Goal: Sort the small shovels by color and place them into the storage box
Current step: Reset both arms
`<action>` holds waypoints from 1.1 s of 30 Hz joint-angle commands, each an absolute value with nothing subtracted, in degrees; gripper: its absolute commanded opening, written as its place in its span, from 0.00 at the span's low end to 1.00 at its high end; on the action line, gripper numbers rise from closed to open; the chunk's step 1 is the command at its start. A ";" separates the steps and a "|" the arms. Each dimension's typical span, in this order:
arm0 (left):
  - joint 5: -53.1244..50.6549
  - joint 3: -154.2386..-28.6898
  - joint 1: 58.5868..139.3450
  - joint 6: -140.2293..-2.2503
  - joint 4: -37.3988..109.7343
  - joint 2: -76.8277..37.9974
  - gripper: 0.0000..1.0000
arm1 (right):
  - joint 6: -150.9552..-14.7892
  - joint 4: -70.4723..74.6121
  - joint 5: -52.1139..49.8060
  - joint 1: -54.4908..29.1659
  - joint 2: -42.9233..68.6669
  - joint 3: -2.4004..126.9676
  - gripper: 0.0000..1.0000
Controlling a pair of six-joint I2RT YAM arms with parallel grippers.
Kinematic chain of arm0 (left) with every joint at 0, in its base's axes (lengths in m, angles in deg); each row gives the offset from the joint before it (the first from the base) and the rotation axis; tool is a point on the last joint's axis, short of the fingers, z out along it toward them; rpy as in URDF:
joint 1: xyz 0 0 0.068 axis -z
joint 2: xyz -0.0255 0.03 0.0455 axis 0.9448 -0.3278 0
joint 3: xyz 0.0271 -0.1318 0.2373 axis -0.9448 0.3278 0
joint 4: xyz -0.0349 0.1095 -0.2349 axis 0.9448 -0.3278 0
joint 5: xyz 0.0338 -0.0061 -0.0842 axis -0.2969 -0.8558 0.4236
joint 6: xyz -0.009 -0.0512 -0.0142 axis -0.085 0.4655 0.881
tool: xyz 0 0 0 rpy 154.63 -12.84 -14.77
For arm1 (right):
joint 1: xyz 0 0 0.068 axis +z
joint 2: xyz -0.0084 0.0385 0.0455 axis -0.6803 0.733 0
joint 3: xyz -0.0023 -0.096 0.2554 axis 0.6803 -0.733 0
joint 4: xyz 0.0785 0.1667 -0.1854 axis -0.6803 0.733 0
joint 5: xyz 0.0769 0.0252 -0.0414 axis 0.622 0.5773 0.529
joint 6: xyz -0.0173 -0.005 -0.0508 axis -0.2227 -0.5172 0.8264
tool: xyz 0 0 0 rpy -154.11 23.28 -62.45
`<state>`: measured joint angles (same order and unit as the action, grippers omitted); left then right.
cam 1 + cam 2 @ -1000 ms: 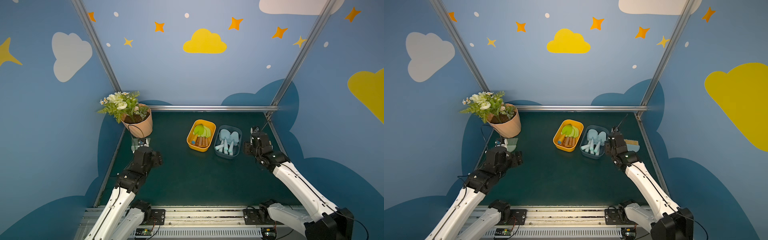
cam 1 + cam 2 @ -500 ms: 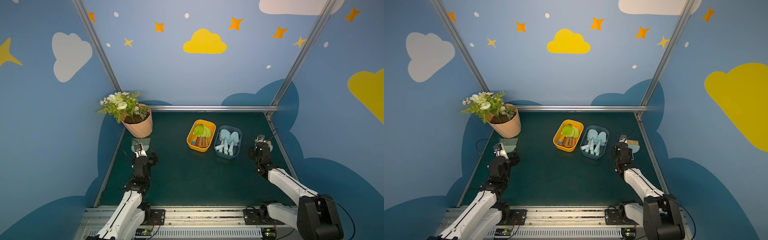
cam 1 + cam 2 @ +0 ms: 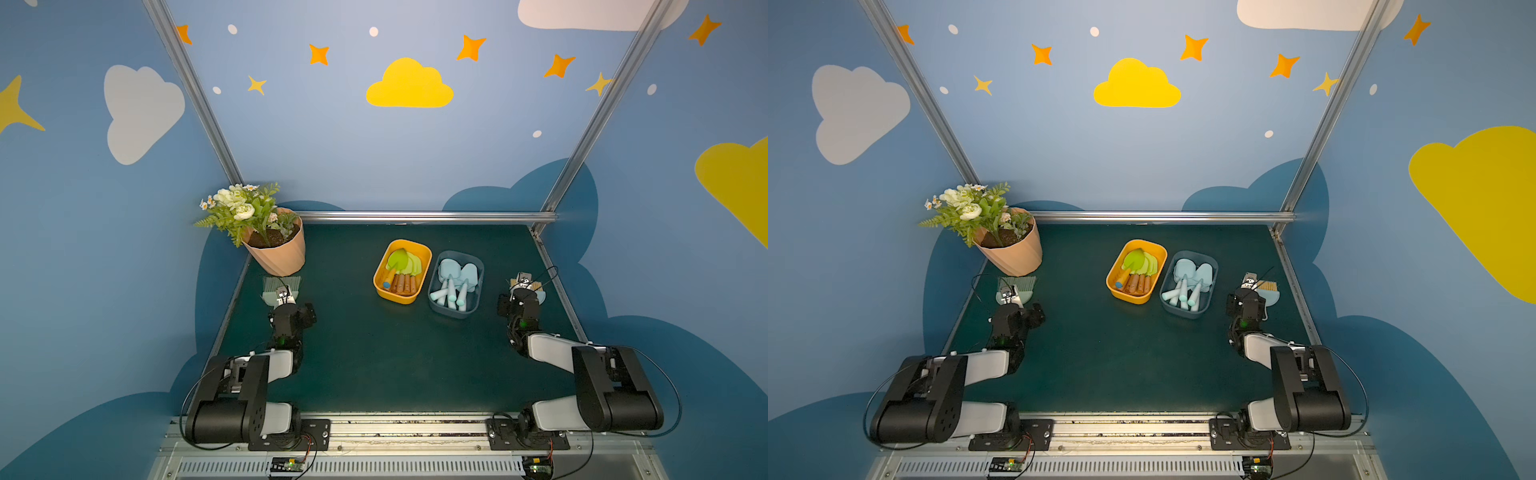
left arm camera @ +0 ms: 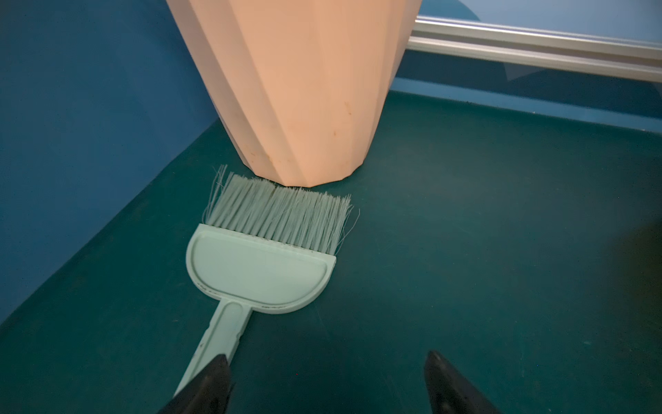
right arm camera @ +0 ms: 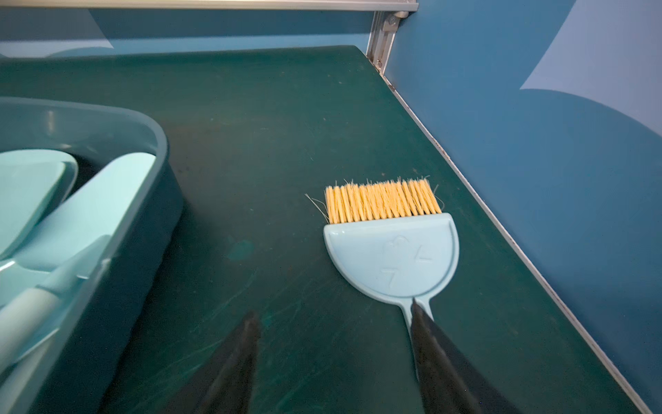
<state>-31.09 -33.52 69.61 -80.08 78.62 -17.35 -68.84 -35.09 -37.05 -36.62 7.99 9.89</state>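
We find green shovels (image 3: 402,266) in the yellow box (image 3: 395,297) and blue shovels (image 3: 457,276) in the grey box (image 3: 451,313), mid tabletop (image 3: 374,357). The left gripper (image 4: 326,362) and right gripper (image 5: 333,315) gape empty by opposite edges, each moving in over a brush, seemingly to grasp it.

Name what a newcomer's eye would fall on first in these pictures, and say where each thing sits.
At the centre, an orange box holding lime-green shovels stands out, and beside it a grey-blue box holding light blue shovels. A potted plant stands in the far left corner, with a pale green brush at its foot. A light blue brush lies at the far right.
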 commanded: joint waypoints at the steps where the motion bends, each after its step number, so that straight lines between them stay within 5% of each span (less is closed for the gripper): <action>1: -28.38 -36.22 69.33 -82.56 87.86 -20.86 0.82 | -67.30 -41.39 -34.51 -36.32 10.88 10.71 0.67; 4: -23.19 -37.74 69.37 -84.28 82.03 -19.97 0.81 | -66.32 -39.19 -33.85 -35.65 11.21 12.19 0.66; 7: -21.90 -35.56 69.66 -85.88 96.79 -27.82 0.82 | -66.10 -40.43 -30.40 -36.30 11.09 11.27 0.66; 10: -19.21 -38.65 69.89 -86.63 83.04 -23.23 0.82 | -65.63 -44.50 -25.25 -37.55 12.07 8.62 0.66; 16: -20.43 -38.40 70.08 -86.28 85.84 -24.66 0.83 | -65.40 -50.94 -23.74 -38.16 14.01 6.98 0.68; 17: -21.85 -38.50 70.13 -85.61 85.99 -24.95 0.93 | -65.45 -50.84 -23.61 -38.28 14.00 6.99 0.97; 18: -22.82 -38.54 70.08 -85.41 86.67 -25.41 1.00 | -65.47 -50.84 -23.64 -38.29 14.03 7.00 0.99; 33: -24.09 -38.25 71.30 -86.70 88.85 -26.34 1.00 | -65.40 -51.24 -23.78 -38.11 13.83 6.72 0.99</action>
<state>-23.20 -37.50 70.97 -85.74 87.47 -25.72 -65.50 -48.83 -24.25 -37.96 13.83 7.03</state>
